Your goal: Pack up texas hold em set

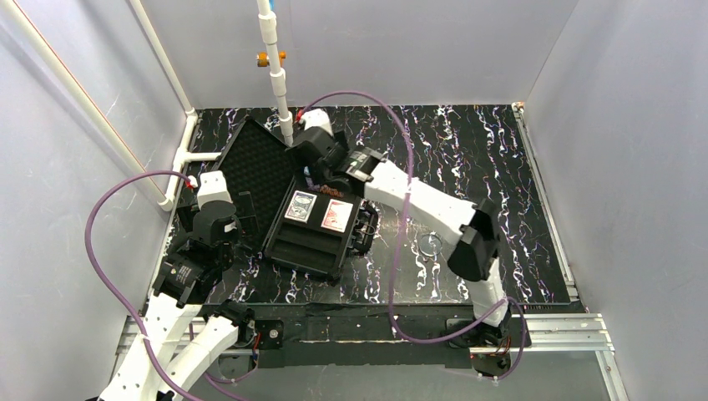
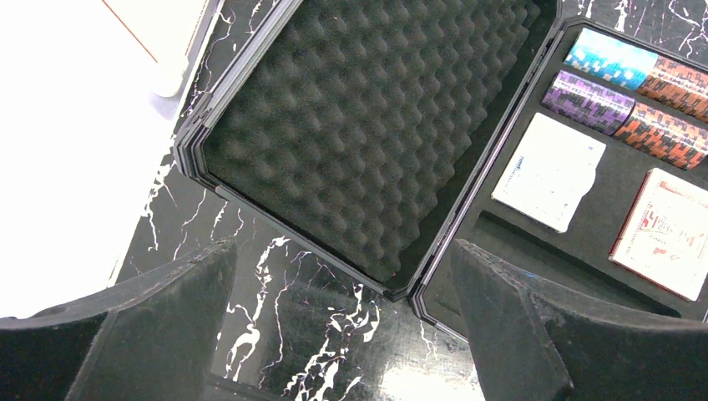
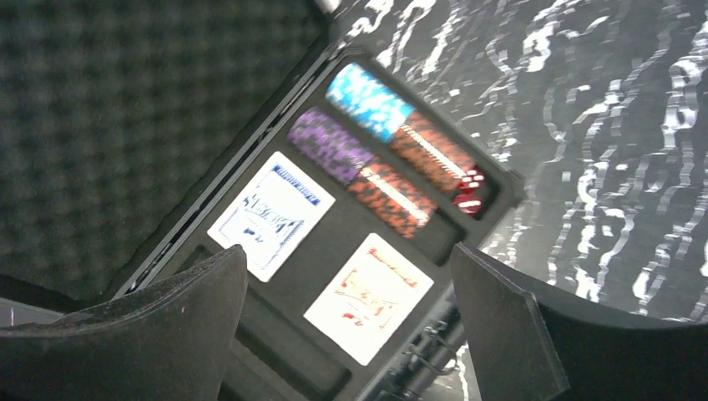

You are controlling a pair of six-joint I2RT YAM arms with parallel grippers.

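Plainly both empty and wide open: right gripper (image 3: 346, 276) over the chips (image 3: 324, 144), left gripper (image 2: 342, 276) by the lid (image 2: 367, 125), poised to close it.

The teal, purple and brown chip stacks (image 3: 376, 159) are all but hidden overhead beneath the white-and-black right arm (image 1: 401, 192). There the white upright pipe (image 1: 280, 92) also crosses the far corner of the black foam-lined lid (image 1: 255, 171), and the small round pale disc (image 1: 431, 244) is too small to read. Right wrist view smeared: print on the blue-printed white card deck (image 3: 271, 215) illegible; the dark red spotted pieces (image 3: 469, 190) at a chip row's end are dice. Left wrist view crops the red-printed white card deck (image 2: 668, 234) at its right edge.
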